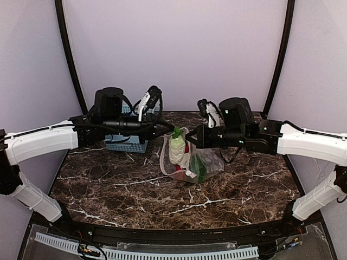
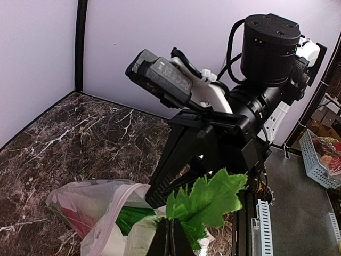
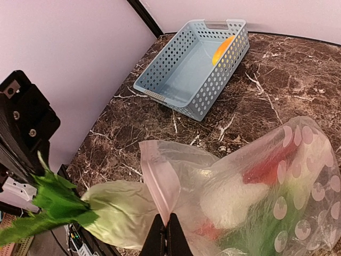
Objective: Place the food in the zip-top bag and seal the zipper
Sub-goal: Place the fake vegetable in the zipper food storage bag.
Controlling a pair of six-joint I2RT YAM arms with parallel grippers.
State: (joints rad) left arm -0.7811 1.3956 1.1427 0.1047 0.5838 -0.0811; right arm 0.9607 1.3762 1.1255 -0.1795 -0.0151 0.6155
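Zip-top bag is held up mid-table between both arms. Its pinkish zipper is pinched by the closed right gripper, and the vegetable's leaves are clamped by the closed left gripper. A leafy green vegetable is seen poking out of the mouth, with a white piece and a red piece inside. A yellow-orange piece is seen in the light-blue basket.

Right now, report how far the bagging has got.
Done: a red piece and a white piece sit inside the bag. In hand: right end effector pinches the zipper; the leafy vegetable pokes out, the left end effector shut by its leaves. To do: an orange-yellow piece lies in the basket; zipper unsealed.
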